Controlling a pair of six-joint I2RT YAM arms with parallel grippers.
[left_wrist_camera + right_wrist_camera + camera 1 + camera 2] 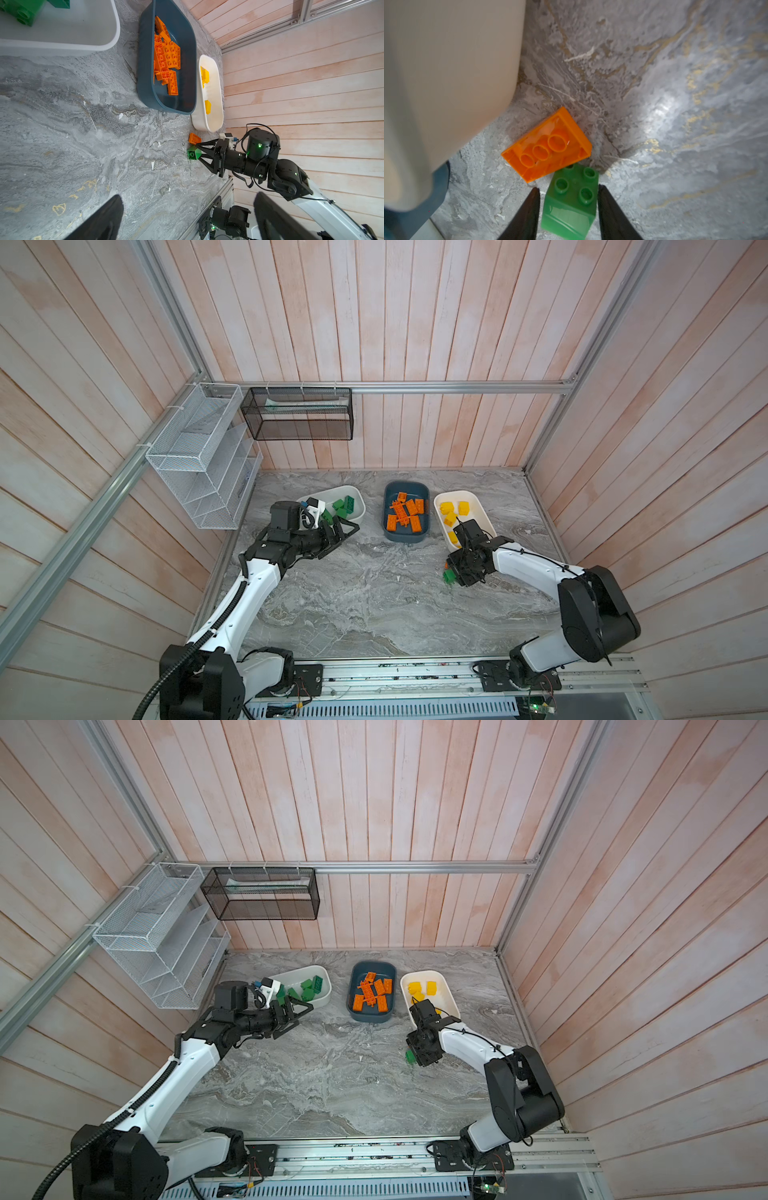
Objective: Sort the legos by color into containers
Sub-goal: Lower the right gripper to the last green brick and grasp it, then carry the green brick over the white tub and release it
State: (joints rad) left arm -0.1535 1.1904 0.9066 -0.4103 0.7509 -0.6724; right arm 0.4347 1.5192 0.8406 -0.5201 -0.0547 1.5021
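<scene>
- Green brick [571,199]: studs up on the table [675,104], toward its right edge, outside every tub and just in front of the yellow tub [446,83].
- Right gripper [569,187]: its jaws straddle the brick. One touches a side wall and a sliver of table shows beside the other, so this does not look like a firm pinch yet.
- Orange brick [548,145]: upside down and loose, touching the green one's far corner or nearly so; I cannot tell which.
- Risk: with only one jaw in contact, the brick may slide or twist, leaving a skewed grip low on its walls.
- Risk: the free jaw's tip sits near the orange brick and could catch its edge, dragging or flipping it on the lift.
- Teal tub [405,538]: holds the orange bricks at mid-back of the table.
- Green tub [360,510]: sits toward the back-left corner.
- Risk: the carry crosses the teal tub, and a weak hold could drop green among orange.
- Left gripper [188,195]: spread wide and empty beside the green tub, so the arms could crowd each other there.
</scene>
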